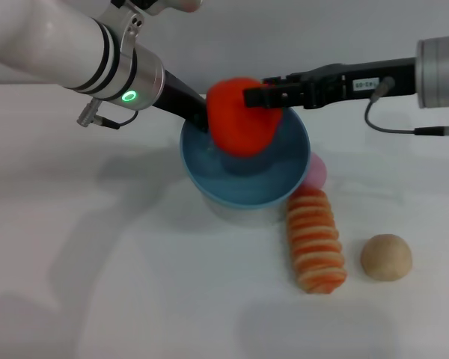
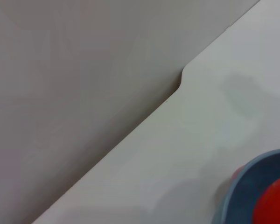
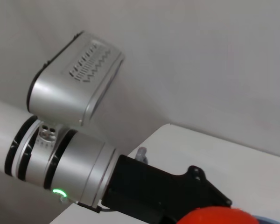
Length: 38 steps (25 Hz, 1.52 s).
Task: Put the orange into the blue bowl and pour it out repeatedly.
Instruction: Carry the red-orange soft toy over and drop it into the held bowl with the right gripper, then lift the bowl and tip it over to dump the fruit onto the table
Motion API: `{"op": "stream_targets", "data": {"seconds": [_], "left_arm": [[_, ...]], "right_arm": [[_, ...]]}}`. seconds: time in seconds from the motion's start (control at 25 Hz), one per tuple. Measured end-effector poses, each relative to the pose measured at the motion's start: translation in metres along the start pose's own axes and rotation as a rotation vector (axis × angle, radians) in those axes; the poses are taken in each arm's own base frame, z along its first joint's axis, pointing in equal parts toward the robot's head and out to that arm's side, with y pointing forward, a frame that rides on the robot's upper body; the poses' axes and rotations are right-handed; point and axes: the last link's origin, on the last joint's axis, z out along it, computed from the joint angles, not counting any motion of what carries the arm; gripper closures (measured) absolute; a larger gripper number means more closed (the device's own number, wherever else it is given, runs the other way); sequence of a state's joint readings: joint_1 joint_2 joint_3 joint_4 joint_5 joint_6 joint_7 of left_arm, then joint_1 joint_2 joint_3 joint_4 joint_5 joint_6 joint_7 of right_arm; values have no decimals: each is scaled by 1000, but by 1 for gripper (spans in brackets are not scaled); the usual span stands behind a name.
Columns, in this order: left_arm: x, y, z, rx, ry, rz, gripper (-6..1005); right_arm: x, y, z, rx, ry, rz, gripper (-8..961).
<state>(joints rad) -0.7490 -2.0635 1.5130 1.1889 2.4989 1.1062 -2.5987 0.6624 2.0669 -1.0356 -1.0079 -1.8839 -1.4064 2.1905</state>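
The left gripper point(image 1: 202, 116) reaches in from the far left to the left rim of the round, smooth light-blue plastic bowl point(image 1: 209, 176); whether its jaws grip that rim cannot be told. The bowl is up at mid-bench above the white bench point(image 1: 97, 284). The bright red-orange, roundish toy orange point(image 1: 236, 127) hangs just above the bowl's opening, the right gripper at its right flank, jaws opening to release the fruit. Right of the bowl and nearer lie an orange-and-cream striped roll point(image 1: 316, 239) and, further right, a tan ball point(image 1: 386, 256).

The step in hand appears to be placement of the orange. The next move calls for letting it drop inside the rim as the right jaws open.
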Motion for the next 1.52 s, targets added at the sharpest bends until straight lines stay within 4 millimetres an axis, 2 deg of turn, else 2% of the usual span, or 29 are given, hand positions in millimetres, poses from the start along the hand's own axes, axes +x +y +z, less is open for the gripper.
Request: {"op": "stream_targets", "data": {"seconds": [0.24, 0.44, 0.56, 0.8, 0.96, 1.08, 1.28, 1.52], "left_arm": [[0, -1, 0, 7, 4, -1, 1000], [0, -3, 0, 14, 10, -3, 1000], [4, -6, -2, 41, 28, 37, 1000], [17, -10, -11, 115, 58, 119, 1001], [28, 2, -15, 176, 85, 248, 1001], [32, 14, -18, 226, 108, 350, 1000], [36, 45, -27, 318, 245, 550, 999], [28, 64, -37, 368, 368, 708, 999]], "right_arm": [[1, -1, -19, 26, -54, -4, 369], [8, -12, -47, 71, -150, 15, 351], [22, -23, -68, 103, -237, 51, 351], [71, -47, -102, 198, -352, 133, 350], [100, -54, -112, 233, -415, 164, 350], [113, -57, -118, 254, -457, 185, 350], [122, -60, -119, 270, -459, 215, 351], [124, -60, -118, 268, -459, 222, 350]]}}
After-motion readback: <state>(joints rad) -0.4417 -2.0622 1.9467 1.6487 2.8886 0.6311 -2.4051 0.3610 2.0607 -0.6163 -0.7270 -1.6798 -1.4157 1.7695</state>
